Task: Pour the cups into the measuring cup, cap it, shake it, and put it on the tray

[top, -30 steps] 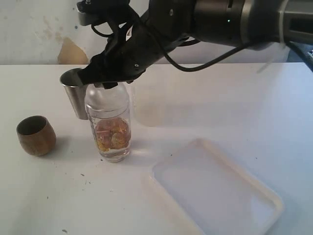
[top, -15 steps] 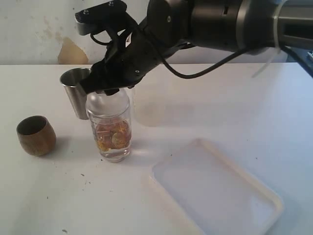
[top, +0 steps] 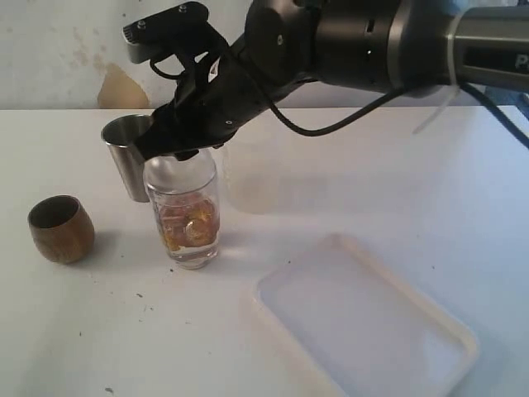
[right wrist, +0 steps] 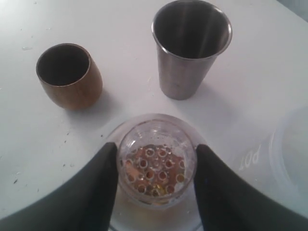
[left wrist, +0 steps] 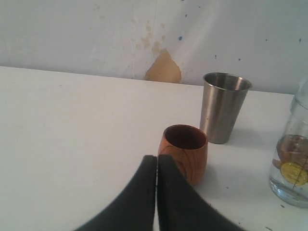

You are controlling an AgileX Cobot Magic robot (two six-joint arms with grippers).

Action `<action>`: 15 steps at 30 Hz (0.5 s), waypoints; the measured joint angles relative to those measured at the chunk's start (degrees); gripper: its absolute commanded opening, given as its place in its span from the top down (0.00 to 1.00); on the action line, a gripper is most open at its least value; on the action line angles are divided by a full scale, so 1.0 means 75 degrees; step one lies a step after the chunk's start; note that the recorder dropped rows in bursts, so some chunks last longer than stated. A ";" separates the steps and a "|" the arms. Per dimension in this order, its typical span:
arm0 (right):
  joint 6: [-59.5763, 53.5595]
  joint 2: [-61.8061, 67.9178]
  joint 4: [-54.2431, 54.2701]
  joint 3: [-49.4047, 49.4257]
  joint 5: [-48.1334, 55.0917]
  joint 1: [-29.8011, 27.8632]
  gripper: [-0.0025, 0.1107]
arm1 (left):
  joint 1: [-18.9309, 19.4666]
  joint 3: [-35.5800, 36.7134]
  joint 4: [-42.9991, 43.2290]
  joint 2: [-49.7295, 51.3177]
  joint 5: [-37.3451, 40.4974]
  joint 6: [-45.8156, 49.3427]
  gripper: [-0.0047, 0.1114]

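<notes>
The measuring cup (top: 187, 223) stands upright on the white tabletop (top: 347, 182), left of centre in the exterior view. Orange and gold pieces sit in clear liquid in its lower part. Its clear dome lid (right wrist: 155, 168) is on top. The right gripper (right wrist: 155, 154) comes down from above, its two fingers closed narrowly against the lid's perforated neck, one on each side. The steel tumbler (top: 128, 161) stands mouth up at 10 o'clock from the measuring cup, just beside it. The wooden cup (top: 59, 228) sits at 9 o'clock, further off. The tray (top: 364, 322) lies flat at 4 o'clock, apart from the cup. The left gripper (left wrist: 156, 161) hovers near the wooden cup with its fingers pressed together, holding nothing.
</notes>
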 measured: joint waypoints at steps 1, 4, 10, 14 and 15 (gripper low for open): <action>0.0000 0.0000 0.0000 0.0000 0.0004 0.0000 0.97 | 0.0000 0.0000 0.0000 0.0000 0.0000 0.0000 0.95; -0.0144 0.0000 0.0064 0.0000 0.0004 0.0000 0.74 | 0.0000 0.0000 0.0000 0.0000 0.0000 0.0000 0.95; -0.0247 -0.0014 0.0049 0.0019 0.0297 0.0000 0.23 | 0.0000 0.0000 0.0000 0.0000 0.0000 0.0000 0.95; -0.0263 -0.0032 0.0004 0.0104 0.0482 0.0000 0.17 | 0.0000 0.0000 0.0000 0.0000 0.0000 0.0000 0.95; -0.0263 -0.0095 -0.0026 0.0104 0.0482 0.0000 0.17 | 0.0000 0.0000 0.0000 0.0000 0.0000 0.0000 0.95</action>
